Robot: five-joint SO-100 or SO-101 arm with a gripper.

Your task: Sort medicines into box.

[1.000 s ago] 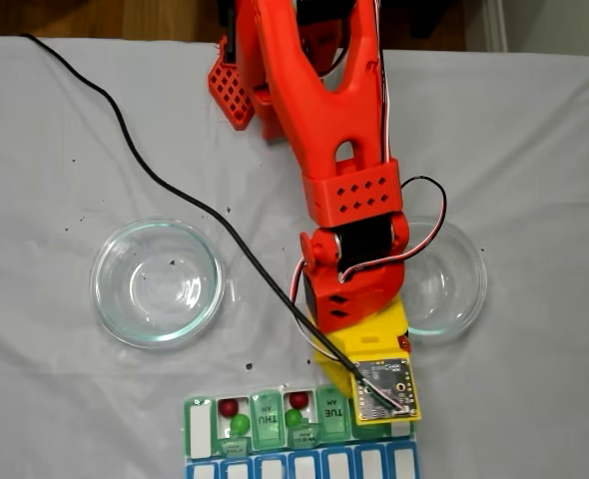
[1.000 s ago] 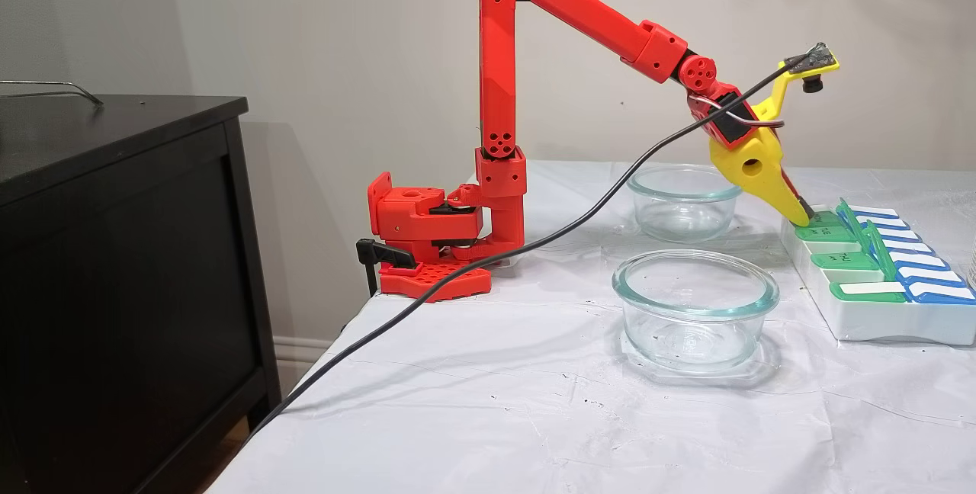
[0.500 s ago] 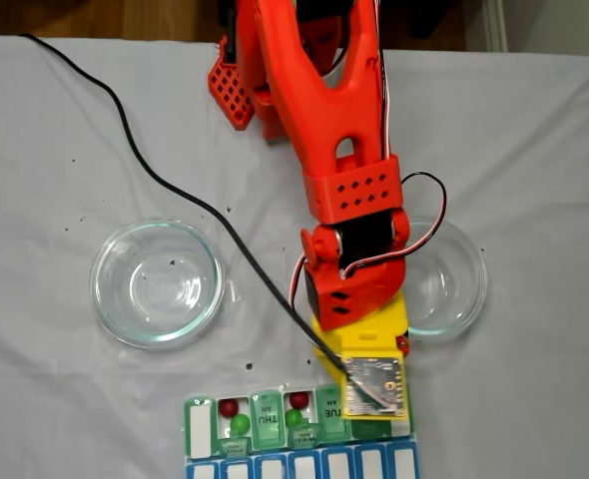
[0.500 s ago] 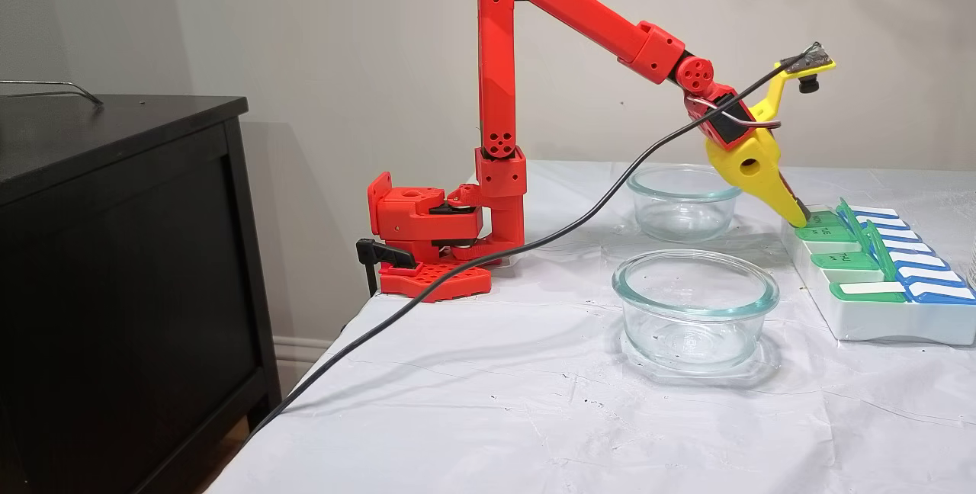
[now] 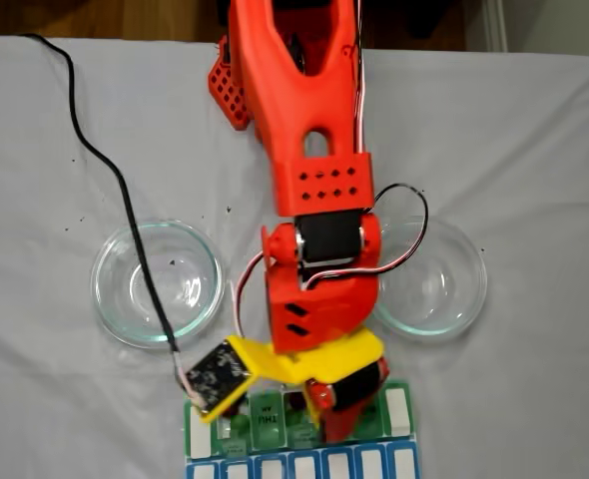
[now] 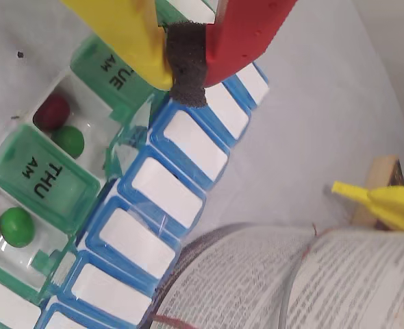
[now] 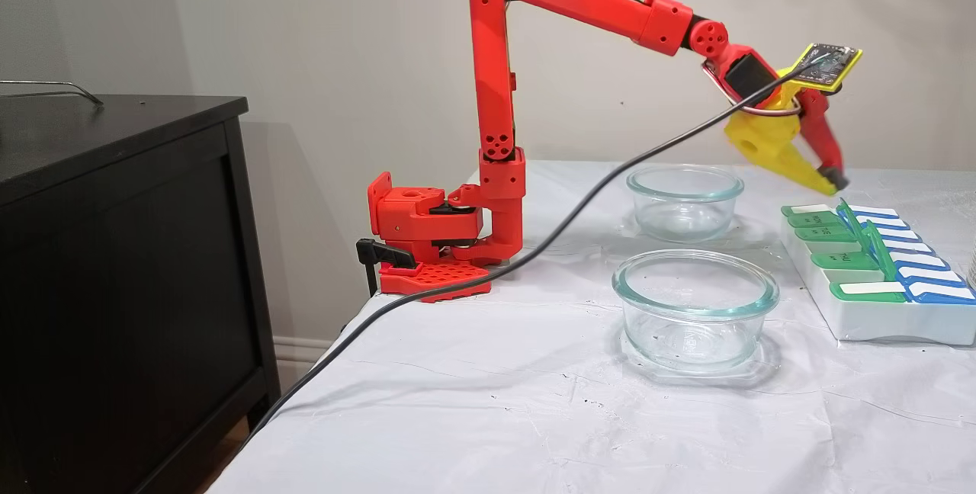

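The end effector [image 7: 829, 183] hangs closed and empty above the box [image 7: 877, 311], whose open compartments hold red and green medicines [image 6: 68, 140].

wall [image 7: 305, 21]: beige | cabinet [image 7: 114, 265]: black | tablecloth [image 7: 496, 402]: white

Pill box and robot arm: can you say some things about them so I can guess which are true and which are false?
1. The glass bowls have balls in them. False: both look empty.
2. An open slot beside the THU lid holds one red ball and one green ball. True.
3. The fingers rest on the box. False: they hang above it, pressed together.
4. The blue lids in the wrist view are shut. True.
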